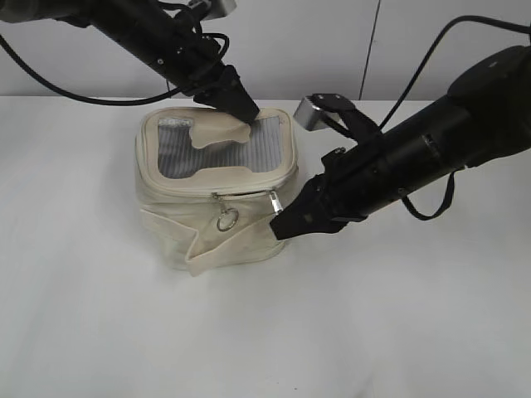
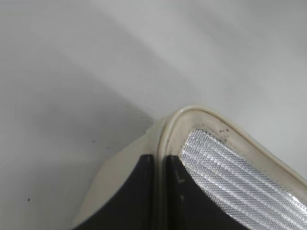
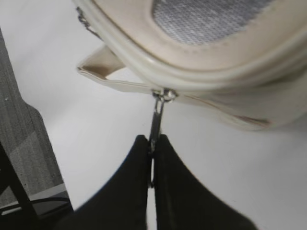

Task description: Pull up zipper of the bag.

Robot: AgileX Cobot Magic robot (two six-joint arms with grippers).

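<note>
The cream boxy bag [image 1: 207, 211] stands on the white table, its lid with a grey mesh window [image 1: 182, 149] and cream patch. The zipper [image 1: 249, 189] runs round the lid rim. One silver ring pull [image 1: 227, 220] hangs free at the front. My right gripper [image 1: 280, 224] is shut on the other ring pull [image 3: 155, 122] at the bag's front right corner. My left gripper [image 1: 249, 110] is shut on the lid's raised rim [image 2: 160, 143] at the bag's back edge, one finger on each side of the rim [image 2: 160, 165].
The flat cream strap [image 1: 228, 249] wraps the bag's lower front and shows in the right wrist view [image 3: 103, 72]. A silver block [image 1: 309, 112] on the right arm sits by the bag's back right corner. White table [image 1: 332, 332] surrounds the bag.
</note>
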